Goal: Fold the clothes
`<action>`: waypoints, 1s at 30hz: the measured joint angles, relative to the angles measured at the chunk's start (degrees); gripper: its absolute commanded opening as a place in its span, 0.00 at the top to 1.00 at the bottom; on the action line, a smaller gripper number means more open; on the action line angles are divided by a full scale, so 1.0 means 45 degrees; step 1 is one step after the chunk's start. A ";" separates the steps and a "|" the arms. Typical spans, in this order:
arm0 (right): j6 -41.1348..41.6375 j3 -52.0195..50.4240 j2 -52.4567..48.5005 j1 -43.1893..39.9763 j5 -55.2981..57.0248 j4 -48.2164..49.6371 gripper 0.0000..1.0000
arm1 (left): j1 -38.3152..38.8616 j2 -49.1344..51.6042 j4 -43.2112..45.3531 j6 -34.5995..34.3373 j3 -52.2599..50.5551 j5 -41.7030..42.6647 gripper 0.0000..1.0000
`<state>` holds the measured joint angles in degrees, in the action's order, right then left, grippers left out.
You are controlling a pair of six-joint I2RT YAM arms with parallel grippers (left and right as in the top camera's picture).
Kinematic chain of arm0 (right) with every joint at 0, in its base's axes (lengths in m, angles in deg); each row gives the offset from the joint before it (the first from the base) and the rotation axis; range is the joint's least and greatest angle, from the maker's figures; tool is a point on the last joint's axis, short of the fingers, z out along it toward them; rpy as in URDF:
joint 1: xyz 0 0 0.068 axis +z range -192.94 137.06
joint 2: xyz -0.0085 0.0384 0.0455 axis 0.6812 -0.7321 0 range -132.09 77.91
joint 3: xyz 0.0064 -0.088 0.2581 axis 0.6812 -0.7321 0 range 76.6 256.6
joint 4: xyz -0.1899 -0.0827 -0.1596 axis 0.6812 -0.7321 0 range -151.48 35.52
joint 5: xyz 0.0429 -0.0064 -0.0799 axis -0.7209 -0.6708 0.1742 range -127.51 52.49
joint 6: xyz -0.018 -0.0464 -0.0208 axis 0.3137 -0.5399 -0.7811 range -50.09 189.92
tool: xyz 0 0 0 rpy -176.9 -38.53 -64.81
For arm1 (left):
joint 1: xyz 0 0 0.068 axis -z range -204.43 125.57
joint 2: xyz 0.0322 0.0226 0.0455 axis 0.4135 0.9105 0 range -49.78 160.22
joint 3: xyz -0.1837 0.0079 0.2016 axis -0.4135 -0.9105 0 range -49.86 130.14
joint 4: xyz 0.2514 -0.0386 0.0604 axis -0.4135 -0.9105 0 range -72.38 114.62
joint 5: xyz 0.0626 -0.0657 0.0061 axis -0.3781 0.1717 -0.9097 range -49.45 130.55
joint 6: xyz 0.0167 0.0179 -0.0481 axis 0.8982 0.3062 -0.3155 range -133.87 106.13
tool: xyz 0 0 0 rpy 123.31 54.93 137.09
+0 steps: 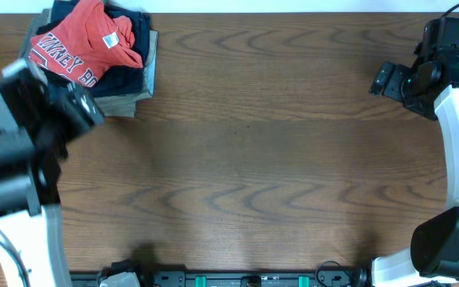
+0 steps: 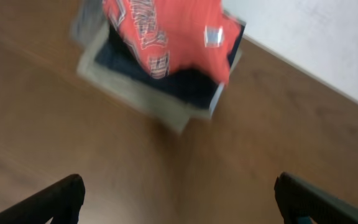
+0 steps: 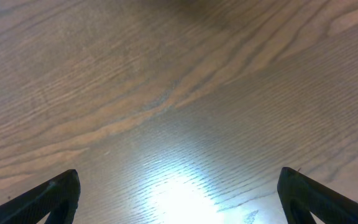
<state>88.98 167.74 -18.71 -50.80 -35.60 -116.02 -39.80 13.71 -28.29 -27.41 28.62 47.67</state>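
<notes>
The clothes, a coral-red T-shirt [image 1: 82,44] with white lettering, lie crumpled on top of a stack of folded garments at the table's far left corner. The left wrist view shows the shirt [image 2: 166,31] ahead, blurred, with a small white label on it. My left gripper [image 1: 86,108] hovers just in front of the stack. It is open, and its dark fingers [image 2: 61,199] stand wide apart with only wood between them. My right gripper [image 1: 382,80] is at the far right, well away from the shirt. It is also open [image 3: 179,193] above bare table.
Under the shirt lie folded navy [image 1: 130,80] and khaki [image 1: 118,102] garments, also seen as a navy layer [image 2: 185,84] in the left wrist view. The wooden table [image 1: 253,159] stretches between the arms. A white surface [image 2: 328,43] borders its far edge. Arm bases [image 1: 445,239] stand at the front.
</notes>
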 measured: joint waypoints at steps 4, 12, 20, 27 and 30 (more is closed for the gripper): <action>0.0000 0.0000 0.0000 0.0000 0.0005 0.0000 0.01 | -0.0005 -0.1690 -0.0476 -0.0034 -0.1399 0.0267 0.02; 0.0000 0.0000 0.0000 0.0005 0.0005 0.0000 0.01 | -0.0015 -0.4838 -0.1836 -0.0049 -0.3905 0.2856 0.02; 0.0000 0.0000 0.0000 0.0005 0.0000 -0.0005 0.01 | -0.0015 -0.5056 -0.3283 -0.0053 -0.4012 0.3570 0.02; 0.0000 0.0000 0.0000 0.0005 0.0000 -0.0005 0.01 | -0.0015 -0.5056 -0.3492 -0.0053 -0.4012 0.3687 0.02; 0.0000 0.0000 0.0000 0.0005 0.0005 -0.0005 0.01 | 0.0000 -0.5056 -0.3842 -0.0058 -0.4012 0.3740 0.02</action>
<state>88.98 167.74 -18.71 -50.78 -35.58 -116.04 -39.80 -9.05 -45.58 -27.67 10.56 64.50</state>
